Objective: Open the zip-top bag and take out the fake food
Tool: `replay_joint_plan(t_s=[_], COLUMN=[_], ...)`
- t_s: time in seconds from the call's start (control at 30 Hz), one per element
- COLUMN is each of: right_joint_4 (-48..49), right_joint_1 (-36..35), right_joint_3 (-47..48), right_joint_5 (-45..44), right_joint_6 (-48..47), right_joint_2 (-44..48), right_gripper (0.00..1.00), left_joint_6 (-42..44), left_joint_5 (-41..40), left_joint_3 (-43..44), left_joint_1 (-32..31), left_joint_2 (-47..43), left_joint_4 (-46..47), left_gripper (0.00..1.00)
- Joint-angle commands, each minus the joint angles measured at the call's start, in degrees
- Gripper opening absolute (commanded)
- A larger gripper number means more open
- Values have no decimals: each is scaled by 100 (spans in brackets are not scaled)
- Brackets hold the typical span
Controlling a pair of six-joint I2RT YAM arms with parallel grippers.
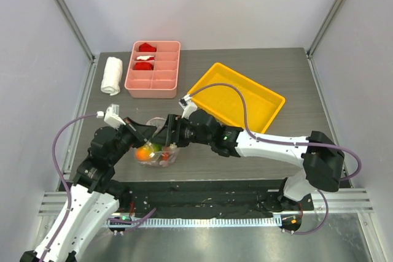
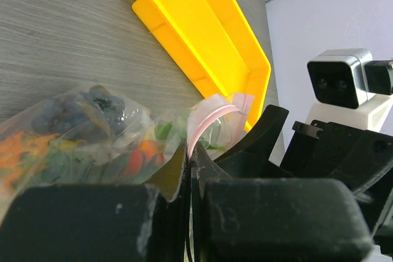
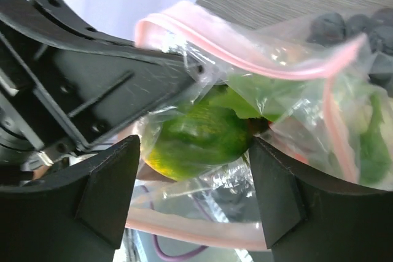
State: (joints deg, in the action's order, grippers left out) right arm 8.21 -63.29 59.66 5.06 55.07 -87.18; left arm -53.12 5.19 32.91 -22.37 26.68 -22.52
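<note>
The zip-top bag (image 1: pixel 157 153) is held up between both arms, its mouth pulled open. Through the plastic I see the orange-green mango (image 3: pixel 196 136), dark grapes (image 2: pixel 92 105) and orange and green pieces. My left gripper (image 2: pixel 189 151) is shut on one lip of the pink zip strip (image 2: pixel 206 118); in the top view it (image 1: pixel 146 132) sits at the bag's upper left. My right gripper (image 3: pixel 193 170) is open at the bag's mouth, with the mango showing between its fingers and the other pink lip running below them. In the top view it (image 1: pixel 171 132) is just right of the left gripper.
A yellow tray (image 1: pixel 236 96) lies behind and to the right of the bag, also in the left wrist view (image 2: pixel 209 35). A pink divided tray (image 1: pixel 152 69) with red-and-white pieces and a rolled white towel (image 1: pixel 112 75) stand at the back left.
</note>
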Motion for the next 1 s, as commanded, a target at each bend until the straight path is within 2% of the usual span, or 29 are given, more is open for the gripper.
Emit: replay_joint_plan(t_s=[0.0,0.03,0.1,0.13,0.17,0.2,0.33,0.43,0.5,0.6,0.63,0.67,0.73,0.97], right_joint_4=[708,830,1015,1060,1051,1060,1051,1270,1253,1682,1684,1667,1526,612], right_joint_1=[-149,-184,-219,-280,-324,-342,-351,-395,-483,-474,-483,-483,-483,-501], right_joint_3=[142,143,81,64,37,20,195,204,239,55,-6,11,2,11], right_joint_5=[-75,-75,-23,-110,-232,-303,-339,-391,-479,-690,-751,-761,-813,-1324], right_joint_6=[302,425,487,470,470,470,513,663,584,514,409,286,-82,-1068], right_joint_2=[-238,-299,-432,-423,-406,-423,-669,-862,-967,-1012,-994,-959,-741,33], right_gripper=[75,75,58,52,52,52,70,70,61,38,25,19,2,1], left_joint_6=[-102,-102,-93,-84,-41,-23,4,48,100,197,232,276,416,953], left_joint_5=[87,87,61,0,-27,-36,17,-9,-114,-281,-334,-456,-658,-1371], left_joint_3=[-144,-144,-144,-127,-118,-92,-4,31,84,163,198,286,409,1024], left_joint_1=[13,13,13,13,13,13,13,13,13,13,13,13,5,13], left_joint_2=[-154,-197,-294,-329,-365,-374,-356,-356,-408,-540,-567,-584,-611,-752], left_joint_4=[47,29,-24,-137,-190,-226,-244,-314,-454,-647,-709,-866,-1051,-1535], left_gripper=[0,0,0,0,0,0,0,0,0,0,0,0,0,0])
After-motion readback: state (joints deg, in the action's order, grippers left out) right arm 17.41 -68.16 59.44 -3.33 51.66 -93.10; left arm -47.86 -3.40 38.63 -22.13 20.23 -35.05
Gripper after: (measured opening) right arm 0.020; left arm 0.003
